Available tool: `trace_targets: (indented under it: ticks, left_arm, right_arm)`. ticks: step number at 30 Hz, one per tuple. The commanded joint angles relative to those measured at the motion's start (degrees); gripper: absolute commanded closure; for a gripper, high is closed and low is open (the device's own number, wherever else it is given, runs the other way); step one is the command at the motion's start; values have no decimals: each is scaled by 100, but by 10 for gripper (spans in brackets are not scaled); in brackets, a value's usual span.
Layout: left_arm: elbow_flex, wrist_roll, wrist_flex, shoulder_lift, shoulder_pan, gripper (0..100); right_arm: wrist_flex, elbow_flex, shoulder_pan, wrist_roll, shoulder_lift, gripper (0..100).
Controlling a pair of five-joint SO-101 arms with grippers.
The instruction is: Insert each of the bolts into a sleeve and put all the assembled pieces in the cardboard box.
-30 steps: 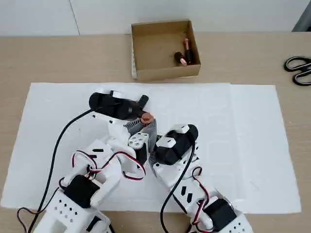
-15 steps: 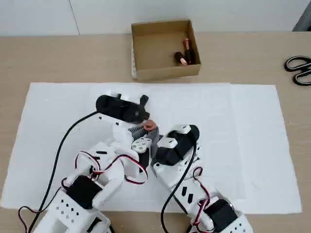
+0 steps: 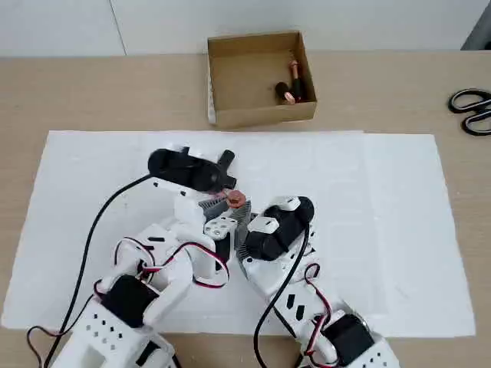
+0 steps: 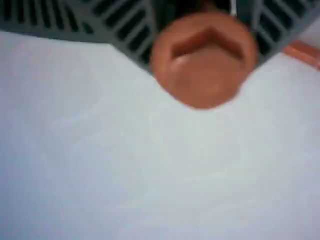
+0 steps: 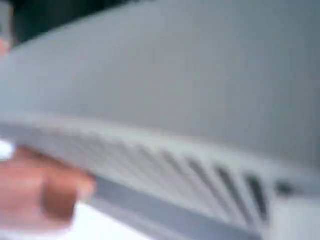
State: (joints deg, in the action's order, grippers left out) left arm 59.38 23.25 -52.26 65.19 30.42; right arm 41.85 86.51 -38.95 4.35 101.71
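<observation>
Pulling back toward the arm bases over the last second, left pincer (image 3: pixel 229 205) stays pinched on the copper bolt (image 3: pixel 235 200), over the white sheet (image 3: pixel 383 215), well apart from cardboard box (image 3: pixel 261 115). Judgement: sleeve insertion pending, boxing later.

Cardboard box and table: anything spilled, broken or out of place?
Nothing looks spilled or damaged. The only stray thing is a pair of scissors at the right edge of the table, away from the cardboard box.
</observation>
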Motion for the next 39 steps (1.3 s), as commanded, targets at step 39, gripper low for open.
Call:
trace_targets:
  ticks: [39]
  left_arm:
    - [-1059, -826, -932, -35, -5064, 807]
  right_arm:
    - [-769, -123, 3723, -149, 57, 995]
